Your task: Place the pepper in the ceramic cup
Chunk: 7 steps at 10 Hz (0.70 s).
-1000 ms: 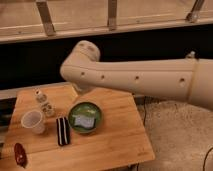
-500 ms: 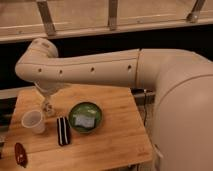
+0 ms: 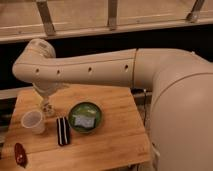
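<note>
Gripper [image 3: 46, 96] hangs off the wrist at far left of the table [image 3: 115, 142], claw open and empty, high above the bottle behind the ceramic cup [image 3: 33, 121]; pepper [image 3: 20, 154] lies on near-left corner, apart from cup.

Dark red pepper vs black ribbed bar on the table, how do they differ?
The small glossy dark red pepper is smooth; the black oblong bar is ribbed. The pepper is shorter. It lies at the wooden table's near-left corner; the bar lies mid-table beside the green plate. Both lie flat, elongated, untouched; the hand hangs behind the white ceramic cup.
</note>
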Tool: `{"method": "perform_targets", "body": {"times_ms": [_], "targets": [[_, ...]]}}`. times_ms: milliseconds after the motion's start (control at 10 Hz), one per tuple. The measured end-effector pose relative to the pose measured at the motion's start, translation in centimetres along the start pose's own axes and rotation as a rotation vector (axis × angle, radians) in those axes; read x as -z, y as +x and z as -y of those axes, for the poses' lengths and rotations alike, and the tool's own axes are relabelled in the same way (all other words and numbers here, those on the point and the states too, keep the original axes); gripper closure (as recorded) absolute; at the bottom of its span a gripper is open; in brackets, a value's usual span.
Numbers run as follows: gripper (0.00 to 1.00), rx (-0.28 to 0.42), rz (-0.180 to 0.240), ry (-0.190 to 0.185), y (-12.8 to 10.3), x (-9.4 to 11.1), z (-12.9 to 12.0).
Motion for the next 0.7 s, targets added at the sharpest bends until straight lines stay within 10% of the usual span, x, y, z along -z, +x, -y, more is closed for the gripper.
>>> {"method": "perform_targets", "body": {"times_ms": [300,700], "targets": [[0.20,0.053,0.017,-0.084,-0.1,-0.7,-1.7],[0.20,0.146,0.025,-0.187,0.3,-0.9,-10.6]]}}
